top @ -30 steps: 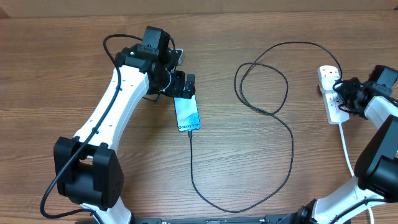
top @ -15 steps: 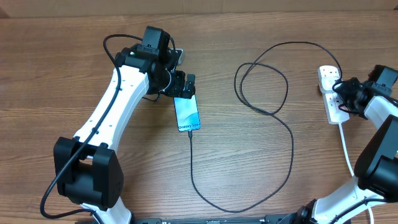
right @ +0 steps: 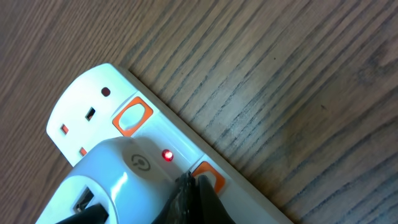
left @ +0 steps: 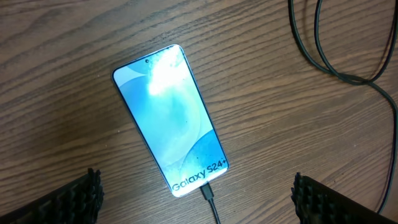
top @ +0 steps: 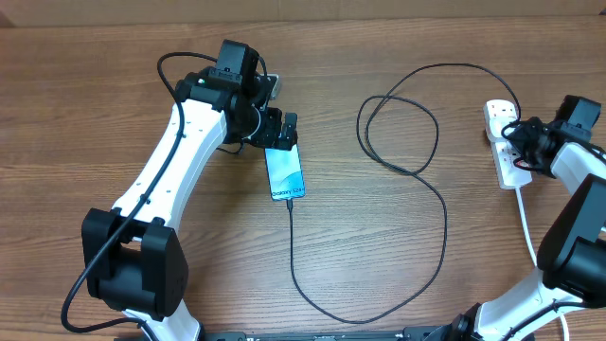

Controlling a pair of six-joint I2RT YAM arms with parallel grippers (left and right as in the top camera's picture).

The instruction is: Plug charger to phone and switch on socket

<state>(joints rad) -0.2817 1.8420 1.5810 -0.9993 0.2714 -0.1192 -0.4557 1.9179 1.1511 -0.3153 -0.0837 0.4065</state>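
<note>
- Since the cable [left: 208, 194] is already in the bottom end of the phone [left: 169, 118], only the switch [right: 208, 177] seems left.
- The right gripper [right: 189, 194], pinched closed, touches the orange switch on the socket [right: 87, 102]; push straight down, gently.
- The left gripper [top: 282, 134] hangs wide apart above the phone, holding nothing; keep it away.
</note>
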